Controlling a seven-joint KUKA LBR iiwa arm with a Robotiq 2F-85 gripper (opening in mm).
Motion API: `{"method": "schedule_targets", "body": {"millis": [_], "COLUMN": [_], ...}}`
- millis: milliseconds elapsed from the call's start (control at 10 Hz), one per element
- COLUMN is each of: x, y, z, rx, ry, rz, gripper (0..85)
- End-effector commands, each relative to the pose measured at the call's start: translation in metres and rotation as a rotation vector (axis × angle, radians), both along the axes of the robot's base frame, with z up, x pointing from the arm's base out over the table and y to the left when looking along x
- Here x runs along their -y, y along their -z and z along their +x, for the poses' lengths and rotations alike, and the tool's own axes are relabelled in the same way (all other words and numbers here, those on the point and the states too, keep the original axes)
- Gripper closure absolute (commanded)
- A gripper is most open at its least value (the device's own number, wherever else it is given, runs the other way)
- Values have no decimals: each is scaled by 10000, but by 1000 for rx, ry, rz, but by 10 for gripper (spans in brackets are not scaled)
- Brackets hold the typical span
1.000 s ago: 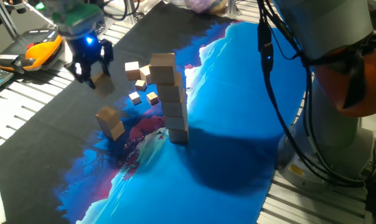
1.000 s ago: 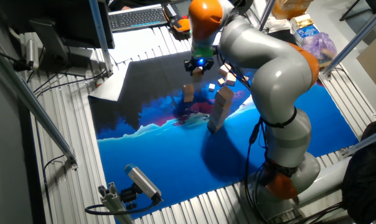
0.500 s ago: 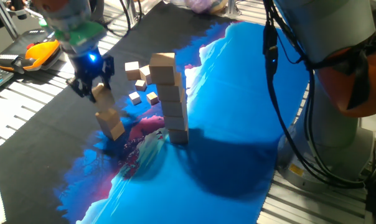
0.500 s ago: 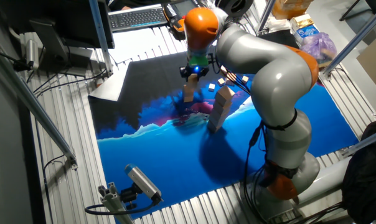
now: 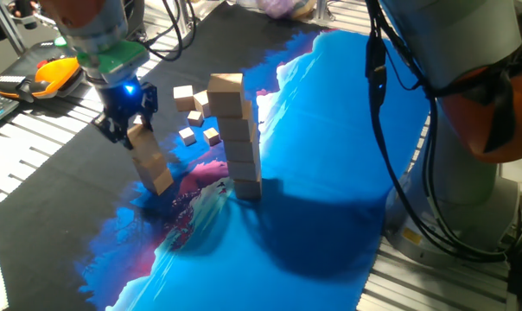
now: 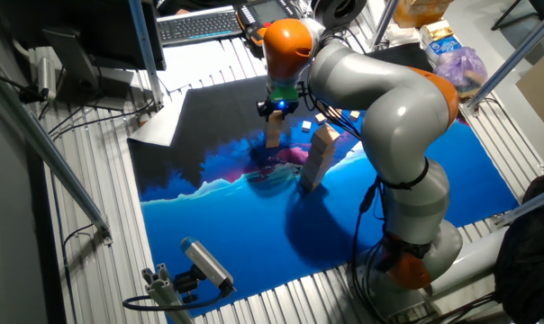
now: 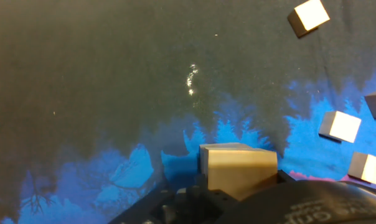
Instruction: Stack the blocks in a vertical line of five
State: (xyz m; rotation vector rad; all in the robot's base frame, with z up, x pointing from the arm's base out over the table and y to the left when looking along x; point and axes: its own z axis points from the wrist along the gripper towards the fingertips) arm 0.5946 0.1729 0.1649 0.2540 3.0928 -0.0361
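The hand (image 5: 131,130) clenches a block (image 5: 140,136) just above a short stack (image 5: 155,168) near the mat's (image 5: 313,225) dark end. Misaligned release could tip it; beyond, the tall tower (image 5: 235,138) and loose blocks (image 5: 192,117) risk a knock.

short stack (image 5: 155,168) left of tall stack (image 5: 238,138), loose blocks (image 5: 192,117) seemingly behind

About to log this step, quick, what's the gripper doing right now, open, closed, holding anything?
Gripper: closed on a small wooden block, held right at the top of the short stack to the left of the tall stack.
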Motion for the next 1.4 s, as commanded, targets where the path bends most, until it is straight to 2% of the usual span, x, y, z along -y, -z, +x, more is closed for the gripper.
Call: {"method": "schedule_targets", "body": {"millis": [0, 400, 900, 1100, 1200, 1300], "x": [-5, -27, -1, 0, -1, -1], "y": [15, 96, 135, 138, 138, 139], "z": [-7, -27, -23, -23, -24, -25], "rx": [3, 13, 12, 11, 13, 16], "ry": [-7, -12, -33, -24, -20, -12], "rz": [-8, -12, -19, -31, -36, -38], "gripper": [850, 850, 850, 850, 680, 680]}}
